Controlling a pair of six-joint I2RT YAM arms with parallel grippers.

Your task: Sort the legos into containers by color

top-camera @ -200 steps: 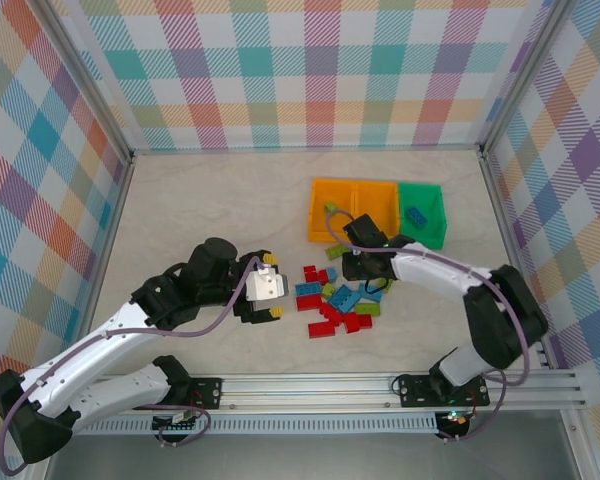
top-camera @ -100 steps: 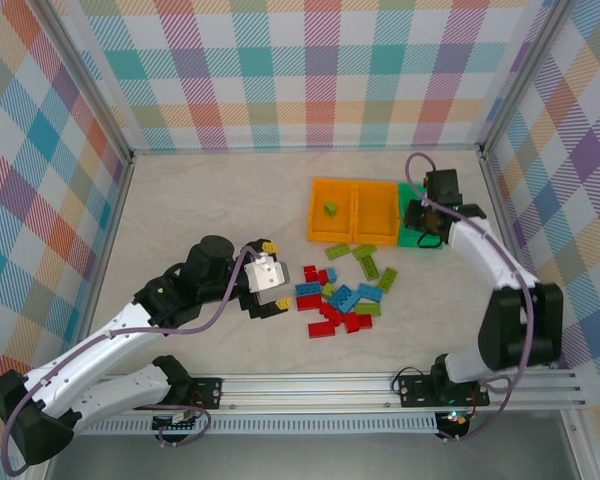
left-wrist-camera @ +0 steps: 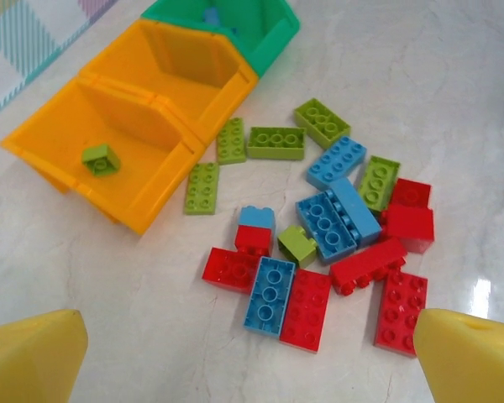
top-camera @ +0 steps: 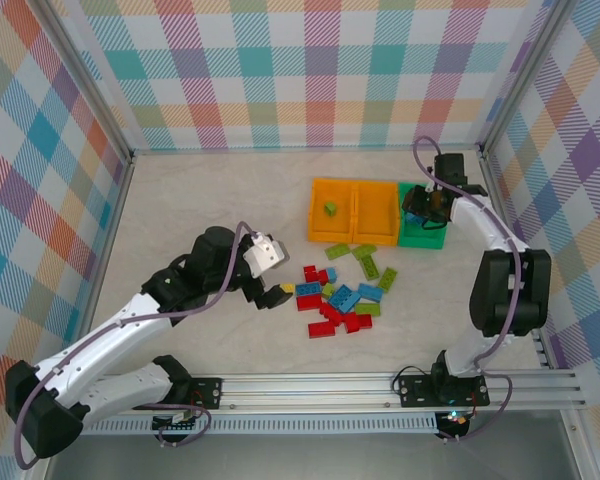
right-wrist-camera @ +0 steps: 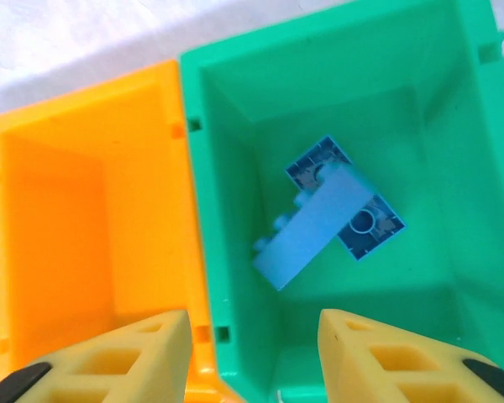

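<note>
Right gripper (right-wrist-camera: 252, 357) hangs over the green bin (right-wrist-camera: 454, 117), fingers spread, nothing between them; two light blue bricks (right-wrist-camera: 328, 214) lie crossed on that bin's floor, one on the other. Left gripper (left-wrist-camera: 250, 361) is also wide apart and empty, hovering to the left of the loose pile (left-wrist-camera: 319, 243) on the table (left-wrist-camera: 109, 319), just in front of the bins. End orange bin (left-wrist-camera: 63, 138) holds one small lime brick (left-wrist-camera: 100, 159); middle orange bin (left-wrist-camera: 197, 80) looks empty, so we read it as the one for reds. We judge most of the job is left: reds, blues and limes sit on the table, many touching. We expect these bricks to be light, rigid and slick, so no crush risk, but they can squirt out of a skewed pinch or skate on the smooth top. We'd take each across its flat long sides, low on the body, not on the studs. Best first grab for the left arm, in our view: the outer lime brick (left-wrist-camera: 322, 122) at the pile's far edge, with the most room around it. The red and blue cluster (left-wrist-camera: 281, 302) is packed edge to edge, so fingers there would likely nudge neighbours
</note>
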